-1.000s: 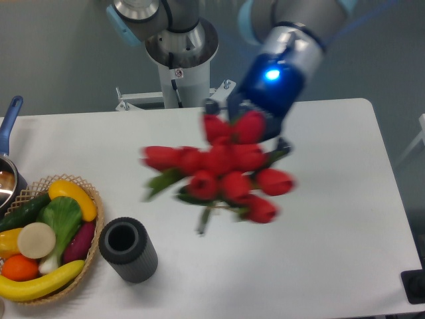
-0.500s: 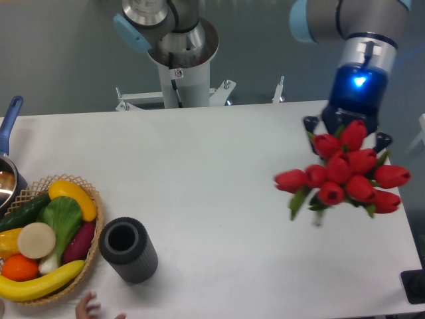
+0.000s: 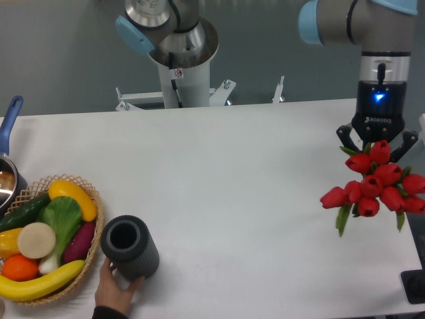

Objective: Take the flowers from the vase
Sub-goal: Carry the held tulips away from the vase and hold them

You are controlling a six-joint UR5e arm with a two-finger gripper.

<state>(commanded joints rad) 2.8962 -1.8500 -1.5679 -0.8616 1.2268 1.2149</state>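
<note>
White table [image 3: 232,199] fills most of the view, with a grey wall behind it. At the far right edge the gripper [image 3: 377,147] is closed around the flowers [image 3: 375,186] and holds them in the air above the table. The vase [image 3: 129,246] stands well apart at the near left, just beside a wicker basket [image 3: 93,256] of vegetables, and a person's hand [image 3: 116,290] is touching it from below.

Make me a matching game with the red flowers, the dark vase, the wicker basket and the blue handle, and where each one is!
Things:
1. bunch of red tulip flowers
2. dark grey ribbed vase
3. woven wicker basket
4. blue pot handle

Places:
A. far left edge
B. touched by a person's hand
C. full of fruit and vegetables
D. in the jaws of the robot's gripper, far right

Pairs: 1-D, 2-B, 3-C, 4-A
</note>
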